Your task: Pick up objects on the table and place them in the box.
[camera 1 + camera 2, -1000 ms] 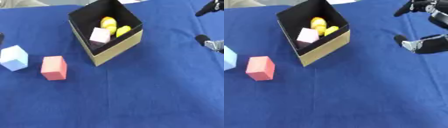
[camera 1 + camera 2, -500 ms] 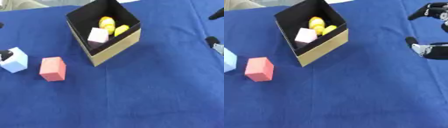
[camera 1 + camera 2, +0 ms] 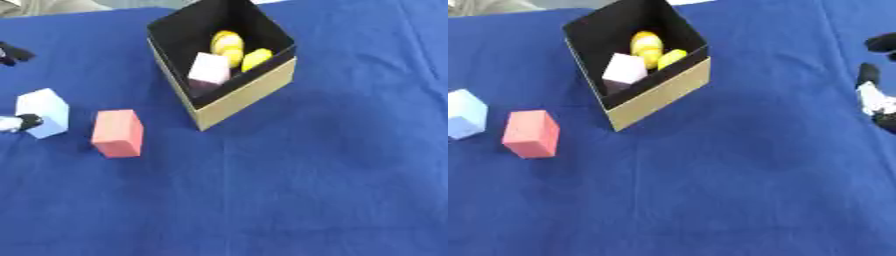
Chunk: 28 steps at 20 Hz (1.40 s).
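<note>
The box [image 3: 249, 97], tan outside and black inside, stands open at the upper middle of the blue table [image 3: 289, 190]. Inside it lie a pale lilac cube [image 3: 210, 70] and two yellow pieces [image 3: 228, 43]. Left of the box a red block [image 3: 118, 133] stands on the cloth. Further left is a light blue cube [image 3: 44, 112]. My left hand [image 3: 19, 122] comes in at the left edge, open, with one fingertip overlapping in view the blue cube's lower left side and another dark fingertip [image 3: 12, 53] well above it. My right hand [image 3: 875, 97] shows at the right edge, open and holding nothing.
The blue cloth covers the whole table. Its far edge runs along the top of the views, just behind the box. Wide bare cloth lies in front of and to the right of the box.
My left hand has come in from the left edge and lowered a little, still above the light blue cube. My right hand has drawn back toward the right edge. The blocks and the box have not moved.
</note>
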Available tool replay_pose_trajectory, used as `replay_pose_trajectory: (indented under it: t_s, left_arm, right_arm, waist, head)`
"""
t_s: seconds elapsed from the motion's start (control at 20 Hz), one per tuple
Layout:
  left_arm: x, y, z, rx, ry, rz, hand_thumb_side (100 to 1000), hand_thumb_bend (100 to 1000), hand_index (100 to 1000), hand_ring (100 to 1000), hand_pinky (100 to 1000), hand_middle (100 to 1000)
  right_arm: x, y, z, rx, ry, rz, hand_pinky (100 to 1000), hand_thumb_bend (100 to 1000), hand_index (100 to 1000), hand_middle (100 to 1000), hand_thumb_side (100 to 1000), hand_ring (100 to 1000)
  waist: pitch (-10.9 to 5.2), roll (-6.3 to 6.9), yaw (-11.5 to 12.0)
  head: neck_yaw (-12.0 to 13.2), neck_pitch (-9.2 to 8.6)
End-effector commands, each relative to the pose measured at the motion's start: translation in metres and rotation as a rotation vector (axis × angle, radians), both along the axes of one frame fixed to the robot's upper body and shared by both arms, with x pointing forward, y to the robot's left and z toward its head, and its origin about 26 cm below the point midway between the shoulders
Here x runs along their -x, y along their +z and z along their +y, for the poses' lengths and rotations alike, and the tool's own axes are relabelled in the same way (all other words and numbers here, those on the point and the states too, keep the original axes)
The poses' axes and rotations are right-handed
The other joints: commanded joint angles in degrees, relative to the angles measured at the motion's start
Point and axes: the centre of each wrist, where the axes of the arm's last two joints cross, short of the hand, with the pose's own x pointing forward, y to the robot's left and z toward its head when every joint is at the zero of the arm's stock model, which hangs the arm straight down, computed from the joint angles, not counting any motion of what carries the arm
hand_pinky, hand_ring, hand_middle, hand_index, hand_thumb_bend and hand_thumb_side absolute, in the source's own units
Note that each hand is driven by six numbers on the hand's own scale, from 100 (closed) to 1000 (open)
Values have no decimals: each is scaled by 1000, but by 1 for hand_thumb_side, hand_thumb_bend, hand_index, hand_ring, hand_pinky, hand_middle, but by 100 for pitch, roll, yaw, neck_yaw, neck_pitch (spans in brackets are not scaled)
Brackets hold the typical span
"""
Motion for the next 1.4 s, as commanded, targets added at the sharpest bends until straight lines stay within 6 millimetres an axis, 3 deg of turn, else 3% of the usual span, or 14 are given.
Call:
replay_pose_trajectory:
  t_s: [0.05,0.3,0.6,1.4]
  left_arm:
    - [0,18,6,-58,24,-13,469,552,933,861,912,840]
    - [-9,25,13,-74,42,47,408,524,919,857,919,834]
    - [-19,30,21,-74,59,127,360,551,912,862,920,836]
    - [-39,23,35,-87,133,176,335,619,910,854,924,831]
  right_arm:
    - [1,-4,7,-70,51,-30,747,100,760,681,414,775]
    - [1,-14,15,-124,87,-29,742,100,755,673,419,768]
    - [-1,-15,19,-149,108,-34,739,100,753,668,424,764]
    - [-4,-12,22,-207,104,-81,734,100,743,656,425,753]
  waist:
    - [-99,-10,-3]
    - [-94,24,-28]
    - [-26,47,-84]
    - [130,58,-224]
  head:
    - [53,-12]
    - [67,-34]
    - [43,-100]
    - [198,-226]
